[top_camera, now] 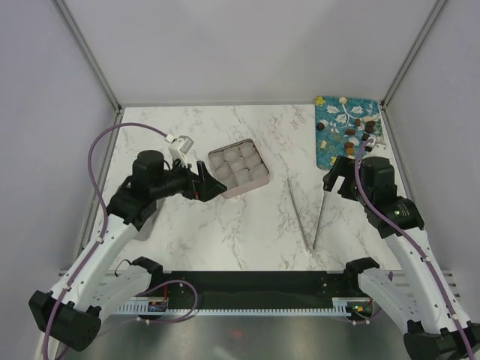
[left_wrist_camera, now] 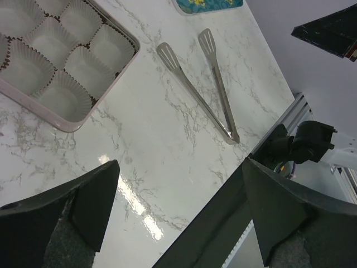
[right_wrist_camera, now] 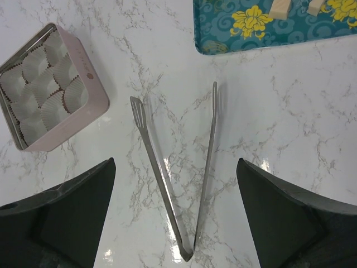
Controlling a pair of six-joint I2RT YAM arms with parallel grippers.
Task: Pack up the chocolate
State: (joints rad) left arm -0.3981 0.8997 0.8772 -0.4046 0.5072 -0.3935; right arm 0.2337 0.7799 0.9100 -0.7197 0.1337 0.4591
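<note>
The chocolate pieces (top_camera: 352, 132), dark brown, light brown and cream, lie scattered on a teal flowered tray (top_camera: 330, 150) at the back right. Two cream pieces (right_wrist_camera: 280, 6) show at the top edge of the right wrist view. The open pink tin (top_camera: 226, 146) holds empty white paper cups (top_camera: 240, 166). My left gripper (top_camera: 206, 182) is open and empty, just left of the tin. My right gripper (top_camera: 339, 182) is open and empty, near the tray's front edge and above the metal tongs (top_camera: 300, 214).
The tongs (right_wrist_camera: 162, 178) lie in a V on the marble between tin and tray, hinge toward me; they also show in the left wrist view (left_wrist_camera: 198, 95). The tin (left_wrist_camera: 72, 120) sits top left there. The black front rail (top_camera: 247, 281) borders the near edge.
</note>
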